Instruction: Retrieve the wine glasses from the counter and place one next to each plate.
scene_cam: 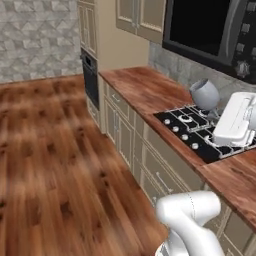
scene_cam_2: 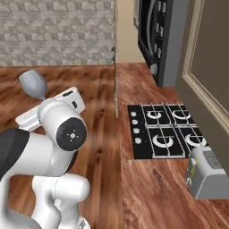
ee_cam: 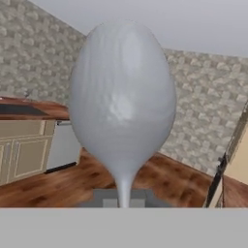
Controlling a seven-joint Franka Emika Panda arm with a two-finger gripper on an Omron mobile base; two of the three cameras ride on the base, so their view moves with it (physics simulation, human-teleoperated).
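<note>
One wine glass (ee_cam: 123, 104) is up in the air, the gripper (ee_cam: 124, 199) clamped tight on its thin stem, bowl looming right in front of the hand camera. From the left base camera it hangs over the four-burner hob (scene_cam: 200, 131) set in the reddish worktop (scene_cam: 145, 90). One toaster (scene_cam_2: 207, 173) sits nearby. No readable writing anywhere.

So the wine glass (scene_cam: 204, 94) is up in the air above the floor to the left of the cooktop (scene_cam: 200, 131), which sits in the counter (scene_cam: 145, 89). A toaster (scene_cam_2: 206, 173) stands on the counter just near of the cooktop, on its right.
</note>
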